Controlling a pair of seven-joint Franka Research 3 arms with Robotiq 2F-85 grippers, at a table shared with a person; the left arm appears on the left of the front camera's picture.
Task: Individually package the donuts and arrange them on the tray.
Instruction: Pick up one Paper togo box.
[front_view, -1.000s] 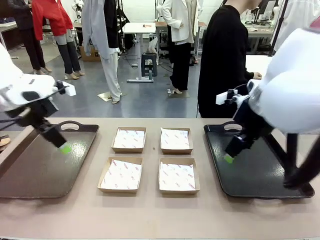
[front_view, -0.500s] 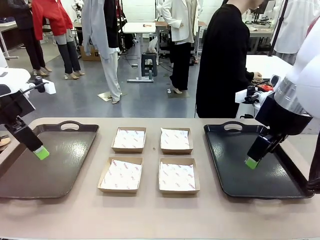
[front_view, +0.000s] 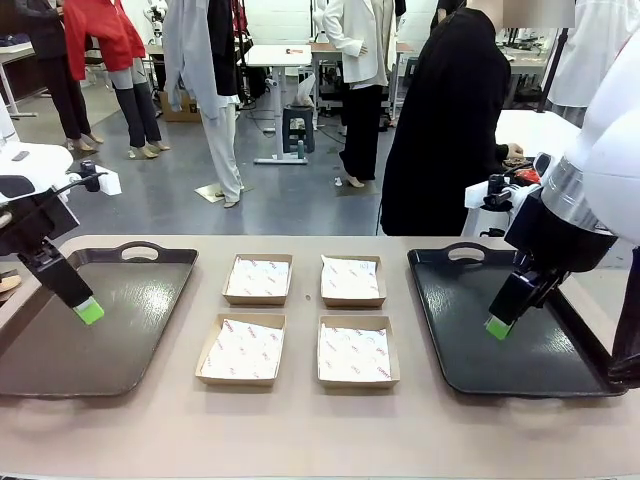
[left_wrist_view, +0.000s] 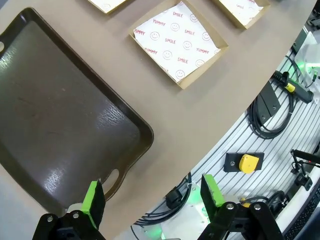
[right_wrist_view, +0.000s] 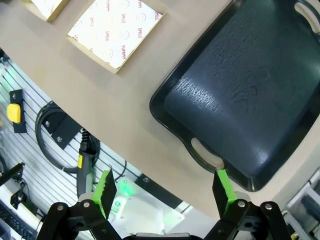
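The donuts are out of view. A dark brown tray (front_view: 60, 350) lies at the table's left and a black tray (front_view: 560, 360) at its right, both bare. My left gripper (front_view: 88, 310) hangs above the brown tray's left part. In the left wrist view that gripper (left_wrist_view: 150, 192) is open with nothing between its green pads, above the brown tray (left_wrist_view: 60, 115). My right gripper (front_view: 498, 326) hovers over the black tray's middle. In the right wrist view it (right_wrist_view: 163, 187) is open too, above the black tray (right_wrist_view: 250, 90).
Four shallow cardboard boxes lined with printed paper sit in a square between the trays: back left (front_view: 258, 279), back right (front_view: 352, 281), front left (front_view: 243, 349), front right (front_view: 357, 351). A person in black (front_view: 445, 130) stands at the far side, leaning right toward a side table.
My left arm has drawn back to the left and my right arm to the right, both staying open. The person has leaned further to the right.
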